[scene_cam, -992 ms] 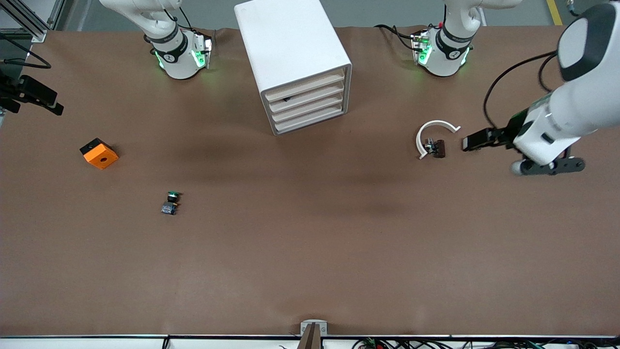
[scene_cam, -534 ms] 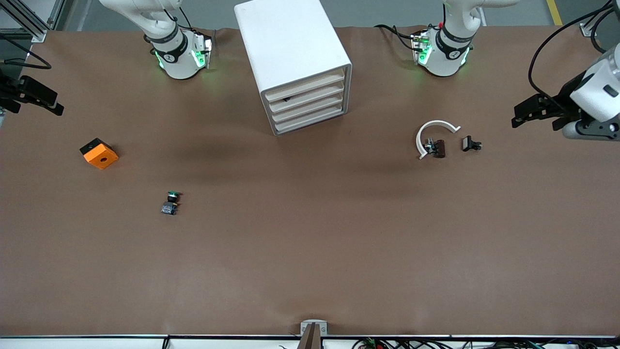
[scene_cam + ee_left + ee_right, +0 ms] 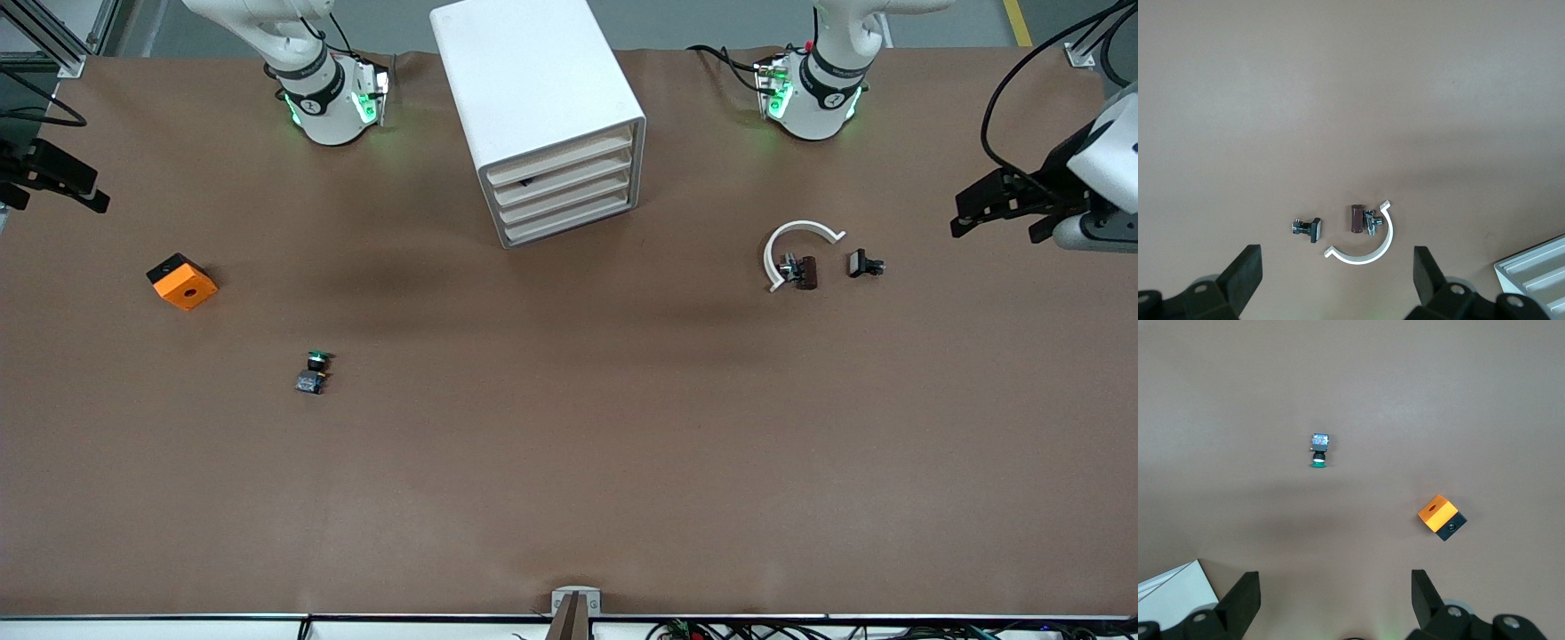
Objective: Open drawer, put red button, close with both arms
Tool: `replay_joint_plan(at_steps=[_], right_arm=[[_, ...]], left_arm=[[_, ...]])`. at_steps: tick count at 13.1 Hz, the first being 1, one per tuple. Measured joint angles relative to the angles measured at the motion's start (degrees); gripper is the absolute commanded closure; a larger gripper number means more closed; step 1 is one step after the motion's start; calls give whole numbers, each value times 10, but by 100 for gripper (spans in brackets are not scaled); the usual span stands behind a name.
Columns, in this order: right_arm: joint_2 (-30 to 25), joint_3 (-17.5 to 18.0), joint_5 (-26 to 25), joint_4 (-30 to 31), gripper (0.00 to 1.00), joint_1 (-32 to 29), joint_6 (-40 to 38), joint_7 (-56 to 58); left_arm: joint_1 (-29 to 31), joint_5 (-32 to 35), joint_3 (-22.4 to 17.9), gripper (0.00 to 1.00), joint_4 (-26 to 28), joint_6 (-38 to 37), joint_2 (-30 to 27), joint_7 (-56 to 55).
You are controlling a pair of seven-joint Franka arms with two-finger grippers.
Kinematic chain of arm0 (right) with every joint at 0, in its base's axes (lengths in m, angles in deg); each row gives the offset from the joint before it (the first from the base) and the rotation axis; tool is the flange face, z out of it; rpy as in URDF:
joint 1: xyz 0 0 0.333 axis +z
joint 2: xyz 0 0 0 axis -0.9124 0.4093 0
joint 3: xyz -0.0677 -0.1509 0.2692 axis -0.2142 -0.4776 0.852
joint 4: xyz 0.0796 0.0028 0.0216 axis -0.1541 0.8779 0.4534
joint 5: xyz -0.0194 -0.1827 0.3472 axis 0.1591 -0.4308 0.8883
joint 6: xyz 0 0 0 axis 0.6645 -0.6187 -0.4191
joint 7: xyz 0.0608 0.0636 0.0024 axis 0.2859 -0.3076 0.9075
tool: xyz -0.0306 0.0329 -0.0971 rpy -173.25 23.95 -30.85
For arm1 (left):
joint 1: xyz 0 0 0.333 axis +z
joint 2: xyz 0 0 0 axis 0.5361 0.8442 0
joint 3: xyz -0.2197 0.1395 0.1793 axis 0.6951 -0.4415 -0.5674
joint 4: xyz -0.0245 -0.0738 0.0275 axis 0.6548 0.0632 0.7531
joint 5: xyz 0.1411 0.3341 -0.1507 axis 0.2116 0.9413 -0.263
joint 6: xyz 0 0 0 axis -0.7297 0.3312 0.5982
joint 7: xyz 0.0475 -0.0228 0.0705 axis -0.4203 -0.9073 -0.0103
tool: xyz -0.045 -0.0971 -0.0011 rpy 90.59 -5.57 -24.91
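Note:
The white cabinet [image 3: 533, 80] stands between the arm bases with all four cream-fronted drawers shut; the uppermost drawer [image 3: 562, 157] is flush with the others. The dark red button lies on the table beside the white curved clip. My left gripper [image 3: 969, 213] is open and empty in the air over the left arm's end of the table; the left wrist view shows its fingers [image 3: 1245, 273] spread wide around the gripper [image 3: 1337, 277]. My right gripper [image 3: 93, 191] is open and empty over the right arm's end of the table, and it is also spread wide in the right wrist view [image 3: 1333, 599].
A green-capped button [image 3: 313, 372] and an orange box [image 3: 181, 281] lie toward the right arm's end. A white curved clip [image 3: 796, 242], the dark red button and a small black part [image 3: 864, 265] lie toward the left arm's end.
My left gripper has drawn back from beside the white clip toward the left arm's end of the table. The small black part now shows on the table where it was.

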Motion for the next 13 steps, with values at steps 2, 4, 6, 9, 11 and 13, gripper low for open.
replay_joint_plan(at_steps=[2, 4, 6, 9, 11, 13], right_arm=[[0, 0, 0, 0, 0, -5, 0, 5], [0, 0, 0, 0, 0, -6, 0, 6], [0, 0, 0, 0, 0, -6, 0, 6], [0, 0, 0, 0, 0, -6, 0, 6], [0, 0, 0, 1, 0, -6, 0, 7], [0, 0, 0, 1, 0, -6, 0, 7]], left_arm=[[4, 0, 8, 0, -2, 3, 12, -1], [18, 1, 22, 0, -6, 4, 15, -1], [23, 1, 27, 0, -9, 4, 15, -1], [23, 30, 31, 0, -9, 4, 15, -2], [23, 36, 35, 0, -13, 4, 15, -10], [22, 36, 37, 0, -28, 4, 15, -13]])
